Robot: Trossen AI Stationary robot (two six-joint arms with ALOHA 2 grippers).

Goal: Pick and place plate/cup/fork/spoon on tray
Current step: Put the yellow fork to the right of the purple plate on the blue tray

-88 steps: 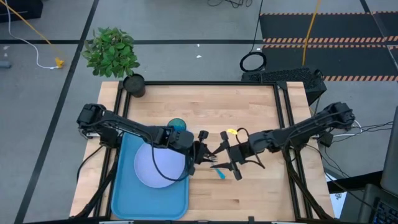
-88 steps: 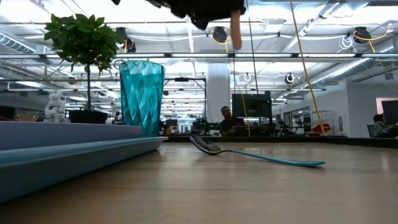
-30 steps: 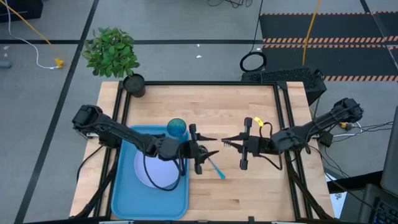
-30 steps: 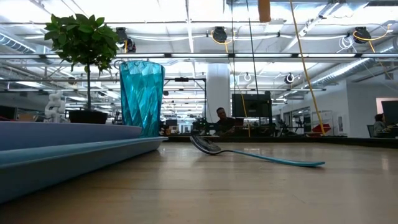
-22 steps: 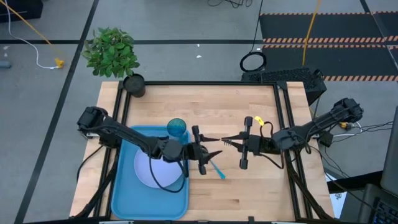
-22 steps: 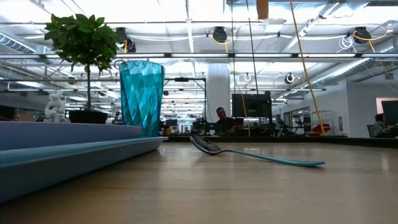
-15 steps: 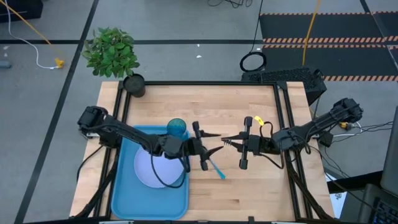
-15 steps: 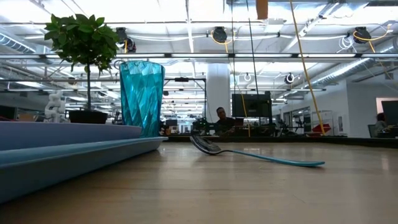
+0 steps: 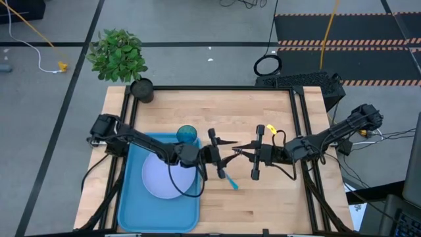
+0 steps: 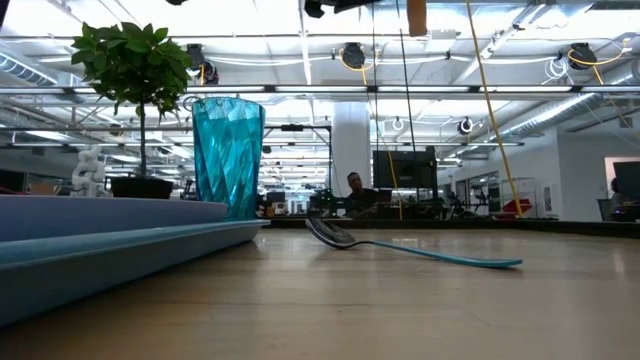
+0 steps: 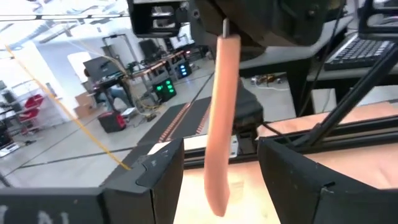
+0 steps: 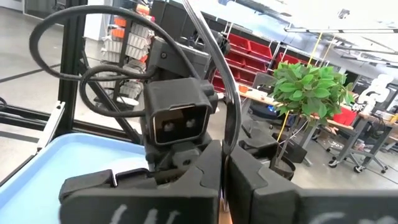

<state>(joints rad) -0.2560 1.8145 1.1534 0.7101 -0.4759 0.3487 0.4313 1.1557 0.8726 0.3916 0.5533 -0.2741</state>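
Our left gripper (image 9: 222, 157) has its jaws spread wide, and in the left wrist view the orange handle of the fork (image 11: 221, 124) hangs straight down in the gap between the two fingers, touching neither as far as we can see. Our right gripper (image 9: 240, 151) has its jaws pressed narrow on the tine end of the fork, holding it in the air just off the tray's (image 9: 131, 210) long side that faces the middle of the table. The two grippers meet nose to nose there, so we judge the step in hand to be a pass of the fork from right to left. To do it well, we would keep the right arm steady, centre the handle between the left fingers, and close on its middle rather than its tip. The right jaws should let go only once the left grip is firm, since a thin smooth handle could twist or slip. On the tray we see the plate (image 9: 161, 178); the cup (image 9: 187, 135) stands at the tray's far corner, though we cannot tell whether it is inside the rim. The spoon (image 9: 229, 178) lies on the wood just beside the tray, below the grippers, not yet placed.
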